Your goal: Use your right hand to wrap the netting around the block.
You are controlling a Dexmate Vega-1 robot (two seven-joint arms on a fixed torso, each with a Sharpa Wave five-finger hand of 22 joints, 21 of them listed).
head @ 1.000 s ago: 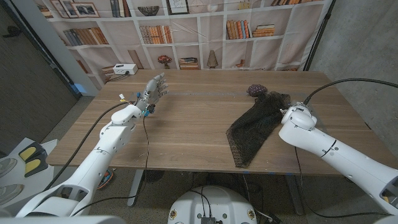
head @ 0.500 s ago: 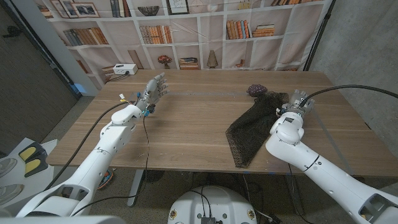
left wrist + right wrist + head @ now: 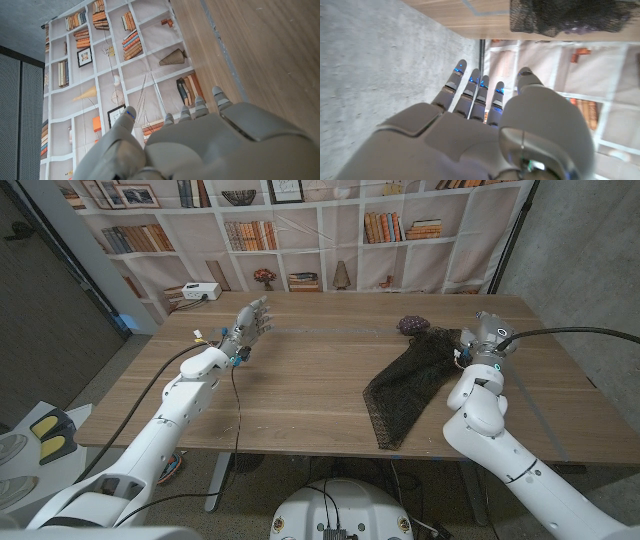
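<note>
Black netting (image 3: 410, 385) lies spread on the wooden table (image 3: 300, 390), running from near the front edge up to a dark purple block (image 3: 409, 326) at its far end; the net partly covers the block. In the right wrist view the netting (image 3: 567, 17) bunches over the block at the table's far edge. My right hand (image 3: 487, 332) is raised just right of the net's far corner, fingers straight and apart, holding nothing; the right wrist view shows its palm side. My left hand (image 3: 247, 327) hovers over the table's far left, fingers apart and empty, its palm side seen in the left wrist view.
A white box (image 3: 199, 292) sits at the table's far left corner. A bookshelf backdrop (image 3: 300, 230) hangs behind the table. A concrete wall (image 3: 590, 260) stands to the right. A black cable (image 3: 560, 332) arcs over the table's right side.
My right hand has swung up and away from the net's right edge toward the far right of the table, and the forearm now points more upright. The left arm and netting stay put.
</note>
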